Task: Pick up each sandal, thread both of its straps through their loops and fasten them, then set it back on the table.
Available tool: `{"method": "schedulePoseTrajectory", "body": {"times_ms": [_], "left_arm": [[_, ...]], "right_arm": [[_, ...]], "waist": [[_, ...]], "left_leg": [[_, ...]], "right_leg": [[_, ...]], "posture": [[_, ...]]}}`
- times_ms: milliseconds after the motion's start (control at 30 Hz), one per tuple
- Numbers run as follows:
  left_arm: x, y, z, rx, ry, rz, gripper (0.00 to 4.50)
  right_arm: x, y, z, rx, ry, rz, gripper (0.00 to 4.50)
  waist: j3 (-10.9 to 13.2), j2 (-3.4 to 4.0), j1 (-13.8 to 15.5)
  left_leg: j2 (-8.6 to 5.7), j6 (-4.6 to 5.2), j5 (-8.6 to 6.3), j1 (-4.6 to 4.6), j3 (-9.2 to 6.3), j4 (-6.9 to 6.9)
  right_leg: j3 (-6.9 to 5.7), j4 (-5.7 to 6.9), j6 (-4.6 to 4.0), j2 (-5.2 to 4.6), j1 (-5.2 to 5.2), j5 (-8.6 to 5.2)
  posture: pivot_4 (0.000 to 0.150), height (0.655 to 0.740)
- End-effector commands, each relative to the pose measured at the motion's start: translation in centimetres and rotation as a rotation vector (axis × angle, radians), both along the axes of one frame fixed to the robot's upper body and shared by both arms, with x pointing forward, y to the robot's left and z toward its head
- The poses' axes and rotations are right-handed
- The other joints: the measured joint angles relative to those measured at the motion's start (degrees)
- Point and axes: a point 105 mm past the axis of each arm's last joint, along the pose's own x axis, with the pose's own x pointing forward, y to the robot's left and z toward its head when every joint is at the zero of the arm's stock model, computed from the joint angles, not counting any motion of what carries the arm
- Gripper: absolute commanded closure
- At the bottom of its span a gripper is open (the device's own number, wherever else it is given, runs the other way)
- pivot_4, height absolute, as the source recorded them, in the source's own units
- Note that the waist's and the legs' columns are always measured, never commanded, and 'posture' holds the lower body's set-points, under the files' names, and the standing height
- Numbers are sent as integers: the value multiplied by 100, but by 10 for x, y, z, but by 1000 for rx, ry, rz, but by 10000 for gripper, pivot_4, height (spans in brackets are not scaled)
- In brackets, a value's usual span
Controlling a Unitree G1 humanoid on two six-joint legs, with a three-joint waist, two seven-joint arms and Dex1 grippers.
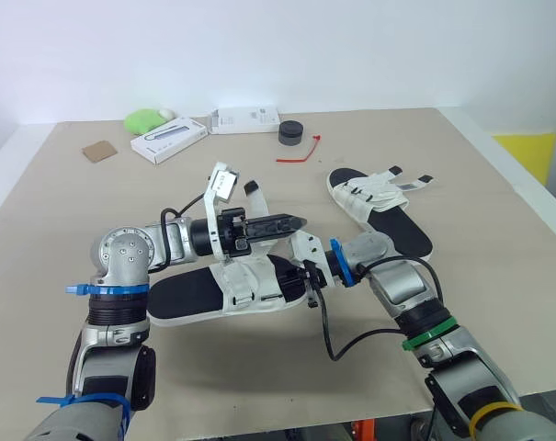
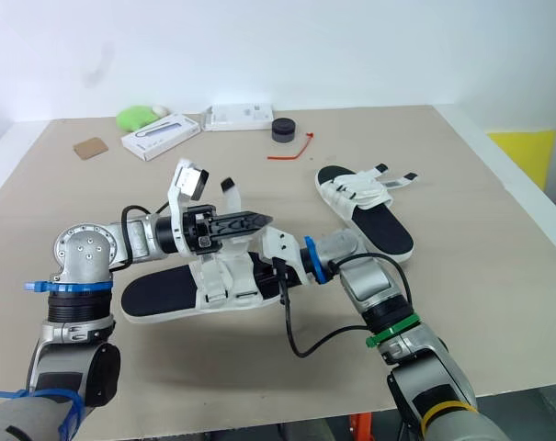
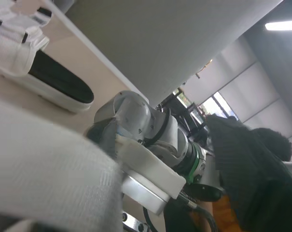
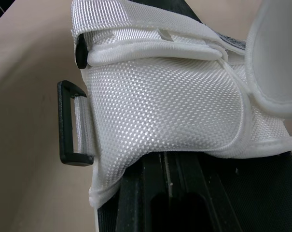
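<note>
1. The near sandal (image 1: 232, 289) is held up off the bench (image 1: 259, 377), black footbed facing up and white webbing upper across its middle. The second sandal (image 1: 379, 207) lies well apart, beyond the near sandal's right end, with its straps splayed loose.
2. Our left gripper (image 1: 299, 223) hovers just above the near sandal's upper, pointing toward its right end. The fingers (image 1: 273, 223) stand wide apart, with no webbing pinched between them.
3. One strap (image 1: 251, 190) stands up behind the near sandal's upper and looks unfastened.
4. Our right gripper (image 1: 305, 277) sits at the near sandal's right end, touching it or just beside it. We cannot tell whether it is open or clamped on the sole.
5. From the right wrist, the black loop (image 4: 70, 123) on the side of the near sandal's upper stands empty, with no strap through it.
6. We judge the step in hand to be threading the near sandal's straps, with the second sandal not yet begun.
7. The next move likely calls for steadying the near sandal at its right end. The left arm would then bring the raised strap's tip down to the empty loop and feed it through squarely. The webbing is limp, so the tip may fold or miss the loop.
</note>
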Motion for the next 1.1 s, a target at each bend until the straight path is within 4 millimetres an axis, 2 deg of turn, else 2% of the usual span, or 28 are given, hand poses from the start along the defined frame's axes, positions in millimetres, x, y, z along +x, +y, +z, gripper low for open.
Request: {"method": "schedulePoseTrajectory", "body": {"times_ms": [33, 100, 167, 300, 367, 433, 600, 733, 833, 933, 1100], "left_arm": [[8, 9, 17, -59, -86, 61, 33487], [4, 9, 20, -55, -161, 53, 44286], [-5, 7, 18, -11, -266, 35, 44723], [-35, 0, 3, 114, -527, -78, 44723], [-53, -1, -9, 176, -666, -163, 44723], [-62, 1, -25, 249, -803, -225, 44723], [-61, 9, -58, 405, -1075, -323, 44723], [-52, 5, -63, 440, -1408, -335, 44723], [-48, 1, -65, 429, -1567, -326, 44723], [-50, -2, -63, 359, -1620, -292, 35599], [-48, -1, -50, 319, -1524, -219, 11648]], "right_arm": [[-19, -7, -51, -143, 158, 3, 45000], [-19, -7, -52, -142, 160, 4, 45000], [-20, -8, -52, -143, 161, 4, 45000], [-19, -8, -51, -142, 161, 3, 45000], [-19, -9, -50, -142, 161, 3, 45000], [-20, -9, -51, -143, 162, 4, 45000], [-21, -8, -52, -145, 166, 9, 45000], [-22, -7, -52, -144, 167, 13, 45000], [-22, -7, -52, -143, 167, 13, 45000], [-22, -7, -52, -140, 166, 6, 45000], [-23, -9, -52, -140, 170, 3, 45000]], "waist": [[0, 0, -2], [0, 0, -2], [0, 0, -5], [0, 0, -4], [0, 0, -2], [-1, 1, -2], [-1, 1, 3], [-2, 0, 7], [-14, -1, 28], [-31, 10, 58], [-33, 10, 80]], "left_leg": [[0, 2, -1, 0, 1, 0], [0, 6, -4, -1, 1, -1], [0, 7, -4, -2, 1, -2], [0, 6, -5, -2, 3, -6], [1, 5, -5, -2, 3, -5], [1, 7, -6, 0, 6, -7], [1, 15, -11, -2, 11, -6], [1, 34, -21, -2, 16, -5], [1, 38, -23, -2, 18, -2], [0, 40, -23, -2, 19, 4], [-1, 48, -23, -3, 19, 8]], "right_leg": [[1, 0, 1, 0, 0, -1], [1, 0, 2, 1, -1, -3], [1, -1, 1, 1, -2, -4], [4, -3, -2, 0, -3, -5], [4, -4, -2, 0, -2, -5], [7, -4, -4, 0, -3, -7], [9, -7, -5, 0, -5, -9], [12, -8, -9, 0, -6, -13], [13, -8, -10, -1, -4, -13], [14, -8, -9, -4, -2, -13], [15, -8, -4, -4, 0, -12]], "posture": [[1500, 7400], [1500, 7400], [1500, 7400], [1500, 7400], [1500, 7400], [1500, 7400], [1500, 7400], [1500, 7400], [1500, 7400], [1500, 7400], [1500, 7400]]}}
